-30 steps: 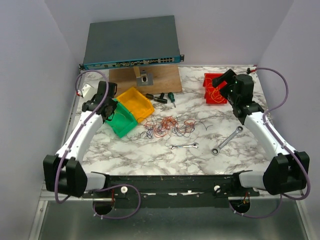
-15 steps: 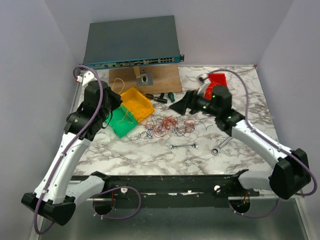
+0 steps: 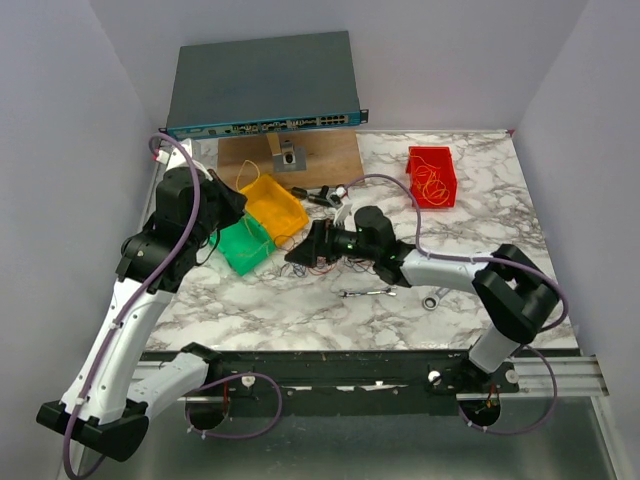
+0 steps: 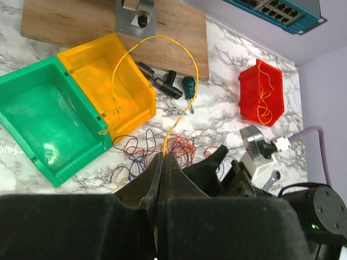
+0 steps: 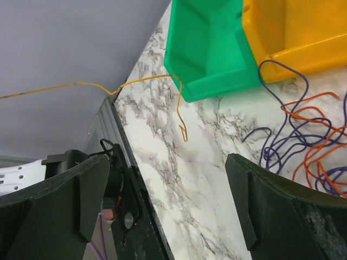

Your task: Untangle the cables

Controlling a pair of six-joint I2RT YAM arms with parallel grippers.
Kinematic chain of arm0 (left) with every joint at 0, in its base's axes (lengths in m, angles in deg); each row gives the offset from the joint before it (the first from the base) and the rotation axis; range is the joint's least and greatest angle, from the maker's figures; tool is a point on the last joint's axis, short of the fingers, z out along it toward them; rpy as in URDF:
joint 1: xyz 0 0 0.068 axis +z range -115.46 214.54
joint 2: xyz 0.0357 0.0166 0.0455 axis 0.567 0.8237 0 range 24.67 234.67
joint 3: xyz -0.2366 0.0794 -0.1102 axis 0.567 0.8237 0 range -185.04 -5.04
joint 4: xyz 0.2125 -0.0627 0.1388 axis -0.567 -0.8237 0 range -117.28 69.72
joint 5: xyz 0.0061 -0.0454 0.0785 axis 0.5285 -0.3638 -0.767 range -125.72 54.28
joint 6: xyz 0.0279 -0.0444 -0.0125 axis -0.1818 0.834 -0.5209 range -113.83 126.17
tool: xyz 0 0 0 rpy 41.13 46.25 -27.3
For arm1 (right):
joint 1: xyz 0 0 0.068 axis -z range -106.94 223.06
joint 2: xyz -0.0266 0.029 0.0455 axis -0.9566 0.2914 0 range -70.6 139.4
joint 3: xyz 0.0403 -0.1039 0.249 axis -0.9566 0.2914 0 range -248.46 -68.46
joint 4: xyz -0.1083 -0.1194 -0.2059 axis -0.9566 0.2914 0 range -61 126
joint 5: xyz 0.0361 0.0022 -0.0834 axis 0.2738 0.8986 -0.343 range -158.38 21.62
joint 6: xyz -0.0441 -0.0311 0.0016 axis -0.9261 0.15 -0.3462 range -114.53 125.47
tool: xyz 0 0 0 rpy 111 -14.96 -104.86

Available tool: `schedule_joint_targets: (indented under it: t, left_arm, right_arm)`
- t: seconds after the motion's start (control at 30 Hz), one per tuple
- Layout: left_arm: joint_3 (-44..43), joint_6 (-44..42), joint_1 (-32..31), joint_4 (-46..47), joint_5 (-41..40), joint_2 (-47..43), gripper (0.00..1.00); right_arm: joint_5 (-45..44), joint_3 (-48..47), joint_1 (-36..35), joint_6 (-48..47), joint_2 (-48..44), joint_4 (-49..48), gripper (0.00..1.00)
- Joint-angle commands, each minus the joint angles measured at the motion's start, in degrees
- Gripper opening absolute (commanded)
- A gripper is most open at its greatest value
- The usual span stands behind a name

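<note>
Top view: the left gripper [image 3: 226, 203] hung over the yellow bin [image 3: 290, 205] near the left edge of the surface [image 3: 250, 305]. The right gripper [image 3: 303, 252] sat low over the tangled cables [image 3: 322, 266], midway between the left and right edges.

Left wrist view: its fingers were pressed together, pinching 1 yellow cable [image 4: 192, 70] that arched above that bin.

Right wrist view: fingers spread wide, gripping nothing, beside orange and purple strands.

The yellow strand looked free of the pile. Next it likely needed setting aside, and the right gripper needed to close on the same strand. No writing was legible.
</note>
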Motion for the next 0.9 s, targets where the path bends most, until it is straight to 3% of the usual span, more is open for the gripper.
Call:
schedule_joint_targets:
  t: [0.0,0.17,0.33,0.47,0.67,0.77,0.87]
  left_arm:
    - [0.17,-3.53,-0.37,-1.69,5.13,-1.19,0.00]
    - [1.34,-5.09,-0.42,-0.26,9.03,-2.35,0.00]
    - [0.73,-8.76,-0.45,0.34,17.29,-2.17,0.00]
    - [-0.58,-11.22,-0.53,-0.53,19.76,-1.60,0.00]
    - [-2.59,-14.75,-2.08,-1.16,26.46,1.86,0.00]
    - [-5.56,-16.30,-4.55,-2.92,26.12,4.00,0.00]
    - [-7.73,-16.56,-7.19,-3.28,24.27,4.69,0.00]
  right_arm:
    - [0.16,-3.34,-0.86,1.64,3.55,-5.82,1.00]
    - [-0.31,-3.97,-3.32,3.24,6.22,-10.07,1.00]
    - [-4.39,-3.45,-4.00,-10.76,3.84,-6.69,1.00]
    - [-9.62,3.66,-4.02,-24.17,-1.63,-9.36,1.00]
    - [-6.22,13.66,-4.08,-39.64,-10.85,-13.62,0.99]
    - [-5.21,17.04,-4.50,-45.24,-13.49,-14.86,0.98]
    - [-10.48,19.58,-6.74,-48.94,-14.72,-16.99,0.98]
